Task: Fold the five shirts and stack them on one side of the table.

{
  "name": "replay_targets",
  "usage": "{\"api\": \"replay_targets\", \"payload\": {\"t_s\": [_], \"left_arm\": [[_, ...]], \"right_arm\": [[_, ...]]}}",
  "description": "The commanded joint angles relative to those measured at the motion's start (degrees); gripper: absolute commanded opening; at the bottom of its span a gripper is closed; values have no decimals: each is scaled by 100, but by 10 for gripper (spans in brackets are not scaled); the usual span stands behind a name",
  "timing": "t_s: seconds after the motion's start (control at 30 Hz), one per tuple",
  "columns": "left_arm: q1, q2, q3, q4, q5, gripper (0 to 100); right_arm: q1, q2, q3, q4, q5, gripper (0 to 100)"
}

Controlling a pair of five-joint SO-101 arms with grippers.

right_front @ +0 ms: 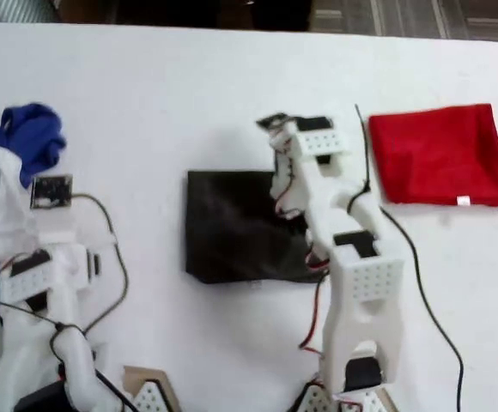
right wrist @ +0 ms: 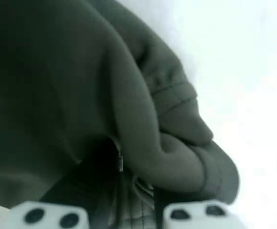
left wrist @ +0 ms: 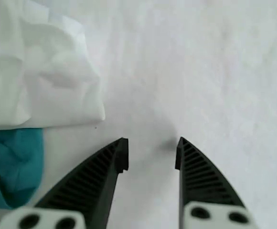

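Shirts lie spread across the white table [right_front: 146, 77]. The black shirt [right_front: 232, 227] sits in the middle as a flat rectangle, and my right arm [right_front: 352, 257] reaches over its right edge. From the right wrist camera I see the right gripper [right wrist: 134, 193] pinched on a bunched fold of that dark cloth, which fills the narrow gap between the jaws and rolls over them. The red shirt [right_front: 438, 154] lies folded near the table's right edge, apart from the black one, with a black cable [right_front: 421, 275] running along its left side. On the left of the table, the blue shirt [right_front: 27, 133] is crumpled at the far end of a heap, touching the white shirt [left wrist: 38, 71]. The teal shirt [left wrist: 9, 164] presses against the white one's near side. My left gripper [left wrist: 150, 148] hangs with its jaws spread and nothing between them, over bare tabletop just beside the white and teal cloth.
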Motion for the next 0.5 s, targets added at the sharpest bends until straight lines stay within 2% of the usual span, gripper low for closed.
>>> {"api": "replay_targets", "payload": {"t_s": [0.0,0.33,0.47], "left_arm": [[-53,-167,-4,-88,0,181],[-44,-167,4,-97,0,181],[-44,-167,4,-97,0,181]], "right_arm": [[365,-127,-79,75,79,20],[1842,-1710,-1116,66,2040,20],[2141,-1886,-1512,66,2127,20]]}}
